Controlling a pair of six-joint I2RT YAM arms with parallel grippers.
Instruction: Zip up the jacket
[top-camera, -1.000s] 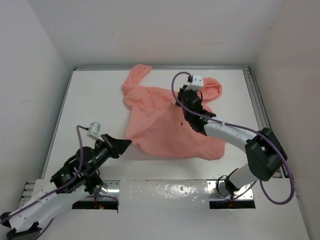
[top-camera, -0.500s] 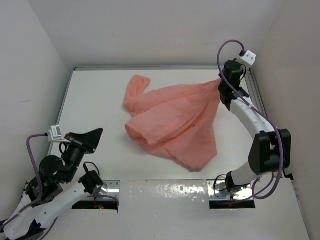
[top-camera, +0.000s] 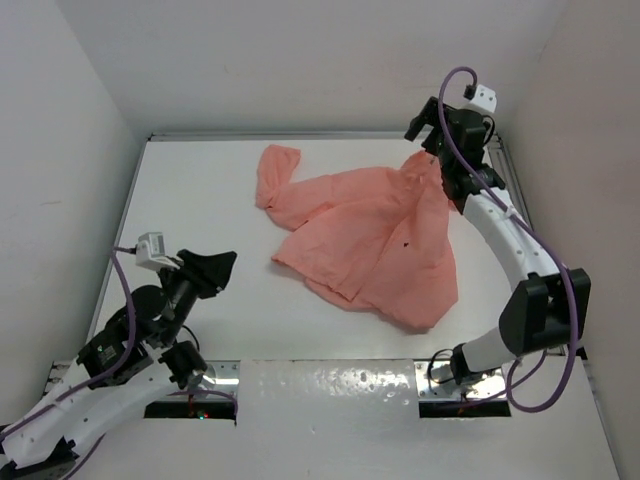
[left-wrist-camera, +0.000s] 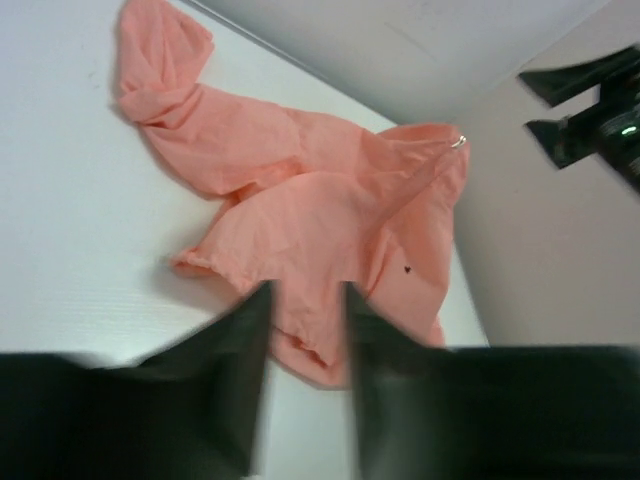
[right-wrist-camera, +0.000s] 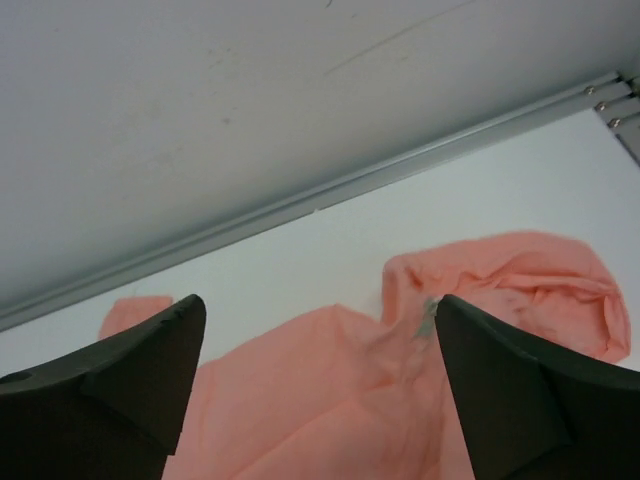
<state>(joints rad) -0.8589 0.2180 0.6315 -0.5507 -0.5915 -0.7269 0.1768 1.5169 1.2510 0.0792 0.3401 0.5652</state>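
The salmon-pink jacket (top-camera: 365, 235) lies crumpled on the white table, right of centre, with one sleeve (top-camera: 275, 170) reaching to the back left. In the left wrist view the jacket (left-wrist-camera: 300, 190) has a small metal zipper piece (left-wrist-camera: 458, 142) at its far corner. My right gripper (top-camera: 425, 132) hangs open above the jacket's back right corner and touches nothing. In its own view the right gripper (right-wrist-camera: 320, 305) stands wide over the hood (right-wrist-camera: 530, 280) and a grey zipper end (right-wrist-camera: 428, 318). My left gripper (top-camera: 222, 262) is open and empty, left of the jacket's hem (left-wrist-camera: 300, 350).
White walls close in the table on the left, back and right. A metal rail (top-camera: 320, 135) runs along the back edge and another (top-camera: 510, 190) along the right edge. Metal mounting plates (top-camera: 330, 380) sit at the near edge between the arm bases.
My right gripper has opened and let go of the jacket, which dropped and settled on the table. My left gripper has opened and swung right, toward the jacket.
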